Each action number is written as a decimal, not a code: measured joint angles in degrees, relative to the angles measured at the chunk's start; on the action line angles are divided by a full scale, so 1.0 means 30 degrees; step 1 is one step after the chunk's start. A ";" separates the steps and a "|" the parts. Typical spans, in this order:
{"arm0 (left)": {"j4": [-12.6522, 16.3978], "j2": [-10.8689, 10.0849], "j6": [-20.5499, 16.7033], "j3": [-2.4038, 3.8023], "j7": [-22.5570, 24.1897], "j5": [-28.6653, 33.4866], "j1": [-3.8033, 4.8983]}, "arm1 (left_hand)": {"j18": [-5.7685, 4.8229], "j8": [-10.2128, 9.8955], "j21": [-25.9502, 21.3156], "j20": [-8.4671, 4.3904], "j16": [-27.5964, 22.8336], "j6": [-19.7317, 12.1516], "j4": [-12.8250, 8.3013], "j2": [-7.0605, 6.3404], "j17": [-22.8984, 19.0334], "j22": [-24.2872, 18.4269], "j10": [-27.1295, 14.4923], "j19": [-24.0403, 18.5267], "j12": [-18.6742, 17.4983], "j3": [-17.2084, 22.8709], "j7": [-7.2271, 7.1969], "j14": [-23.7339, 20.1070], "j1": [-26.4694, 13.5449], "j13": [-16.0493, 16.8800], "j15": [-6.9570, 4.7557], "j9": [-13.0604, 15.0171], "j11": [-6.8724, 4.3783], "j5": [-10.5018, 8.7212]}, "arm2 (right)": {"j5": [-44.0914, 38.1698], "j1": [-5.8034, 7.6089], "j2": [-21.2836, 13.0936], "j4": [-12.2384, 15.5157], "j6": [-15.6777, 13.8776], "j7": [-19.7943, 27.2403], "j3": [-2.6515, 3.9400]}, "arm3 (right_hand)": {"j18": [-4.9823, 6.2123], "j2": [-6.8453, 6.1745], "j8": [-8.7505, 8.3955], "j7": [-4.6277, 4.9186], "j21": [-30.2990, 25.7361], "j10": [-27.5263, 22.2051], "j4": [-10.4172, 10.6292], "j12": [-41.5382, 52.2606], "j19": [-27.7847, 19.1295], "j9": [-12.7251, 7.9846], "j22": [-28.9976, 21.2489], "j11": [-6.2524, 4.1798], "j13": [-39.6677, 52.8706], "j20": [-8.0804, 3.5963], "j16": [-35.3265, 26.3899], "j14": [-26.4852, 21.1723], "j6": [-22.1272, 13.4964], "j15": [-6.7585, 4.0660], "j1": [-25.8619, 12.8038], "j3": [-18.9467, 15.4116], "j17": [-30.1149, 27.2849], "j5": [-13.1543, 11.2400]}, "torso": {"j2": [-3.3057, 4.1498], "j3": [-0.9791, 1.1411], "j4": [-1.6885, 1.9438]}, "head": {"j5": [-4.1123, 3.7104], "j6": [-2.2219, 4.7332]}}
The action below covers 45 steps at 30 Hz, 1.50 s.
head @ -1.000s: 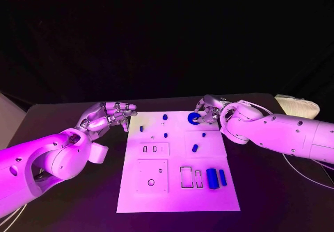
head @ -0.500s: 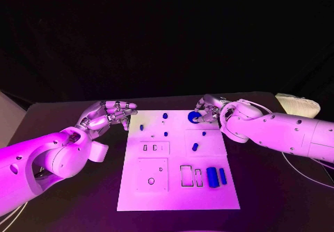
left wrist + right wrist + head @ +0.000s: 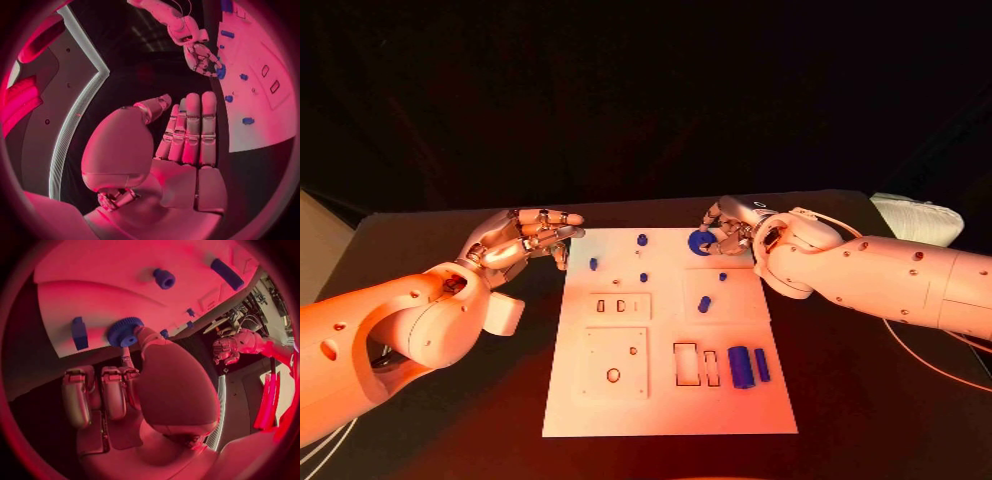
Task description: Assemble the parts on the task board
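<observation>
The white task board (image 3: 661,400) lies in the middle of the black table. At its far right corner my right hand (image 3: 733,228) pinches a blue toothed gear (image 3: 701,241) between thumb and a finger; the gear (image 3: 125,331) sits just over the board's edge (image 3: 94,305). Small blue parts stand on the far half of the board: a peg (image 3: 642,240), a stub (image 3: 593,265) and an oblong piece (image 3: 704,304). Two blue bars (image 3: 740,367) lie near the right edge. My left hand (image 3: 524,240) hovers off the board's far left corner, its fingers (image 3: 190,130) straight and holding nothing.
Empty rectangular slots (image 3: 685,365) and a plate with an oval hole (image 3: 613,377) lie on the board's near half. A pale cloth bundle (image 3: 917,218) sits at the table's far right. Bare black table (image 3: 877,400) flanks the board on both sides.
My right hand has kept the blue gear at the same spot near the board's far right corner. The left arm has stayed still.
</observation>
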 measured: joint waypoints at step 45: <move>0.0148 0.0026 -0.0007 0.0000 -0.0198 -0.0005 0.0000 | 0.0000 0.0000 0.0089 0.0000 0.0073 0.0001 -0.0001 0.0000 0.0013 0.0058 0.0002 0.0000 0.0000 -0.0002 0.0000 0.0001 0.0000 0.0000 -0.0001 0.0018 -0.0002 0.0000 | -0.4482 -0.0235 0.3921 0.0797 -0.1851 0.0149 -0.0260 | 0.0003 -0.0715 0.0121 0.0007 0.0200 0.0067 -0.0089 0.0000 -0.0004 0.0015 -0.0011 -0.0066 0.0007 -0.0128 0.0151 0.0040 0.0054 -0.0095 -0.0309 0.1438 -0.0006 -0.0455 | 0.0035 -0.0007 0.0015 | 0.0355 0.0007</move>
